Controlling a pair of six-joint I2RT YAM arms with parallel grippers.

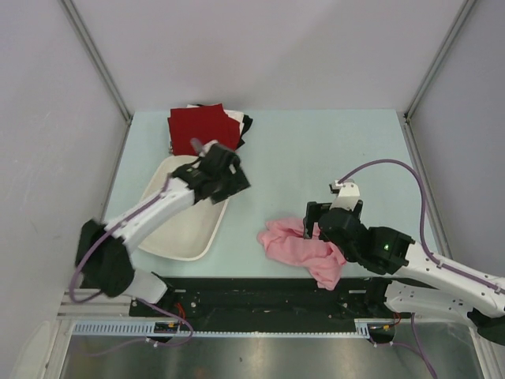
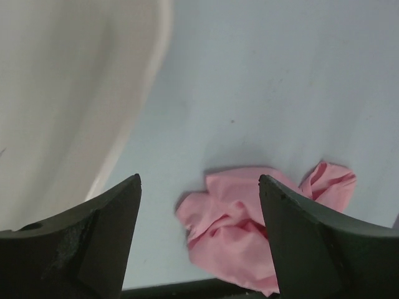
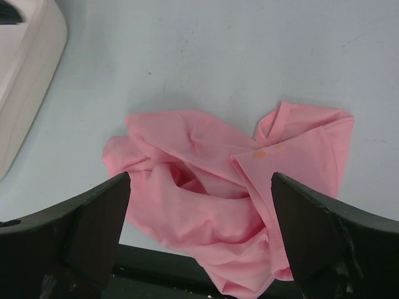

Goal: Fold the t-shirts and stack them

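A crumpled light pink t-shirt [image 1: 296, 251] lies at the table's front edge, right of centre, with one end hanging over the black rail. It also shows in the left wrist view [image 2: 243, 227] and the right wrist view [image 3: 206, 187]. Folded dark red [image 1: 201, 126], white and black shirts lie stacked at the back left. My right gripper [image 1: 317, 223] is open and empty, held high above the pink shirt, its fingers [image 3: 93, 224] straddling it in the right wrist view. My left gripper [image 1: 235, 181] is open and empty, raised over the tub's right edge, well away from the pink shirt.
A white plastic tub [image 1: 183, 225] stands at the front left, under my left arm; its rim also shows in the left wrist view [image 2: 146, 93] and the right wrist view [image 3: 28, 81]. Grey walls enclose the light green table [image 1: 331, 150].
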